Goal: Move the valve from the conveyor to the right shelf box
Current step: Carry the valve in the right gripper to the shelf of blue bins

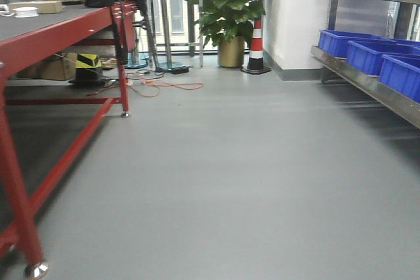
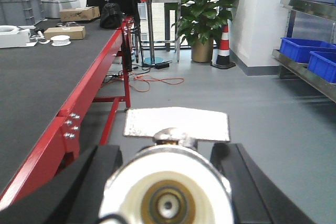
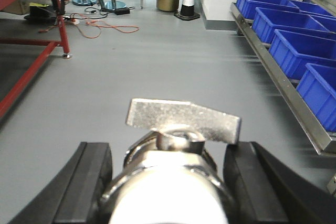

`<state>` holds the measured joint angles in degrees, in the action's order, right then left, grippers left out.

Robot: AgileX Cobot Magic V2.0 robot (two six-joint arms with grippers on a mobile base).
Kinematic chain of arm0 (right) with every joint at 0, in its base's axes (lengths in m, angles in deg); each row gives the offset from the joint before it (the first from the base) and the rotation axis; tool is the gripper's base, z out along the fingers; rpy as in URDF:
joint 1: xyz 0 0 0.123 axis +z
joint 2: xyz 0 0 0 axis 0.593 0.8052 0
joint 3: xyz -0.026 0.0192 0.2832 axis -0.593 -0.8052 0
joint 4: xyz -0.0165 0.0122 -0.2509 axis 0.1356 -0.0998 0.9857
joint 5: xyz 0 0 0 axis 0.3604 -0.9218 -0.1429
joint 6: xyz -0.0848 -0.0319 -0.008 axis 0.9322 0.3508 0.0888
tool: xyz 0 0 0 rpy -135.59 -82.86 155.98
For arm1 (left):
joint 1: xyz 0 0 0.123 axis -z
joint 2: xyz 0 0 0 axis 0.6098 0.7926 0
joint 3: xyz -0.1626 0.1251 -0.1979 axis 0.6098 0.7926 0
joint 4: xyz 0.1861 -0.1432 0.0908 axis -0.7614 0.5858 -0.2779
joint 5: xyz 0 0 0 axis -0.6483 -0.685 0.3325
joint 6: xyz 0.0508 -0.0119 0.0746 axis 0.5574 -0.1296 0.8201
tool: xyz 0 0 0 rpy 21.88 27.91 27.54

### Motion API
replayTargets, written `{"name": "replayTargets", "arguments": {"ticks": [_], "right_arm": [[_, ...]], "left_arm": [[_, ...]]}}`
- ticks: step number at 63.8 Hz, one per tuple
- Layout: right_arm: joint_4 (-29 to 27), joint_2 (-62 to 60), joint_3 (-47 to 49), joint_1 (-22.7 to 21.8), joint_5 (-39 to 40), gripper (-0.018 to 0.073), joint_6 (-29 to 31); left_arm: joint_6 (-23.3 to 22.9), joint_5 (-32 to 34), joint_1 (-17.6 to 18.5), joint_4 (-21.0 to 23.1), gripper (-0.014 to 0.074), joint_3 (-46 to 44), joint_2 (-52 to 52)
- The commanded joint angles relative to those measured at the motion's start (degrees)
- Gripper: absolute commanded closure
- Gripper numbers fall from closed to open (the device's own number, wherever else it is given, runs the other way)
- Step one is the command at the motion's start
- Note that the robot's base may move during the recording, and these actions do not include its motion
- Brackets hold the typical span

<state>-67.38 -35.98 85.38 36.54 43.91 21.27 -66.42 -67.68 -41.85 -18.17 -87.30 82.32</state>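
In the left wrist view my left gripper (image 2: 169, 195) is shut on a silvery valve (image 2: 168, 182). Its white cap faces the camera and its flat handle (image 2: 177, 123) points up, between the black fingers (image 2: 94, 182). In the right wrist view my right gripper (image 3: 170, 187) is shut on a second valve (image 3: 173, 177) with a flat handle (image 3: 184, 120). Both are held above the grey floor. The conveyor (image 2: 42, 77), a dark belt on a red frame, runs along the left and also shows in the front view (image 1: 39, 23). Blue shelf boxes (image 3: 296, 45) sit on the right shelf (image 1: 367, 83). Neither gripper shows in the front view.
Cardboard boxes (image 2: 79, 13) and a white roll (image 2: 61, 40) lie on the belt's far end. Orange cables (image 1: 164, 86) trail over the floor by the red frame legs (image 1: 123, 63). A potted plant (image 1: 231, 11) and a striped cone (image 1: 256, 47) stand at the back wall.
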Motion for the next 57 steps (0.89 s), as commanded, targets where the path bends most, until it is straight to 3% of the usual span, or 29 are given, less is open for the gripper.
{"name": "replayTargets", "arguments": {"ticks": [1, 57], "right_arm": [[0.03, -0.36, 0.86, -0.01, 4.14, 0.0713, 0.31], [0.03, -0.36, 0.86, -0.01, 4.14, 0.0713, 0.31]], "left_arm": [[-0.37, 3.24, 0.08, 0.39, 0.0708, -0.26, -0.41], [-0.37, 3.24, 0.08, 0.39, 0.0708, -0.26, -0.41]]}}
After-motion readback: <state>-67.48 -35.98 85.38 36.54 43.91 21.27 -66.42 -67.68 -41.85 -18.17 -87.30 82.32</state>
